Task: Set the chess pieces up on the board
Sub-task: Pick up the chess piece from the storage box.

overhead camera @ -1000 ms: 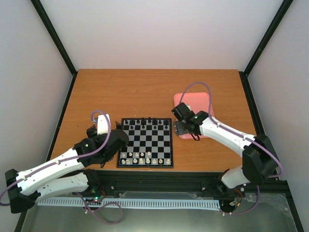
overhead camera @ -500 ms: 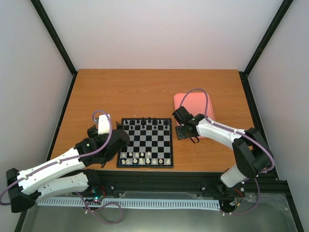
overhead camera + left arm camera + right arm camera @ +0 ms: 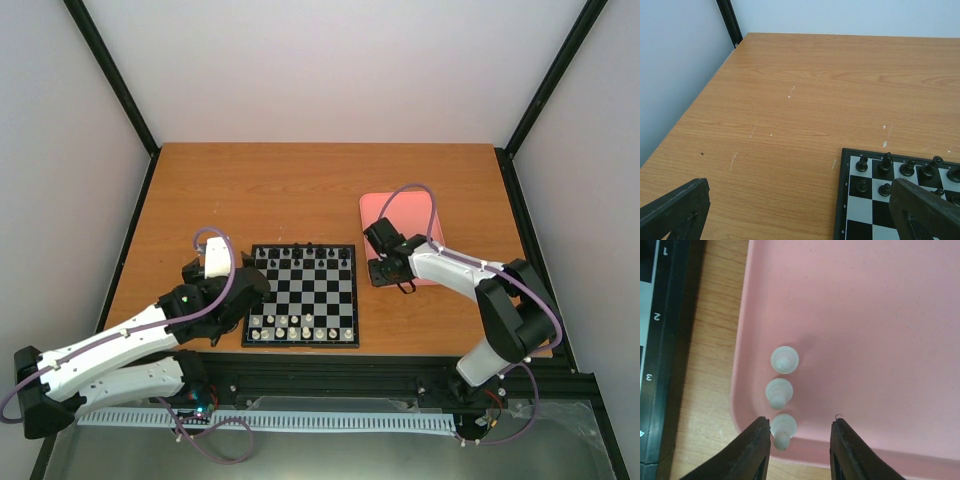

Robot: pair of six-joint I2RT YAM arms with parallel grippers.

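**Top view.** Wood-grain table carries the board. White pieces stand in the rows along the board's near edge. Black pieces stand along its far edge. A pink tray lies right of the board, apart from it. The left gripper sits at the board's left edge, near the far-left corner. The right gripper is low over the tray corner nearest the board.

**Left wrist view.** The left gripper is spread wide, with one finger at each lower corner of the picture and nothing between them. Bare table fills most of this view. The board's far-left corner shows beside one finger, with black pieces standing on it.

**Right wrist view.** Three white pieces lie in a short line on the tray, close to the tray edge that faces the board. The board's numbered border shows beyond a strip of table. The right gripper is spread part way. The last piece of the line lies between its fingers, right against the finger nearer the board. A clear gap separates it from the other finger, so the piece is not pinched.
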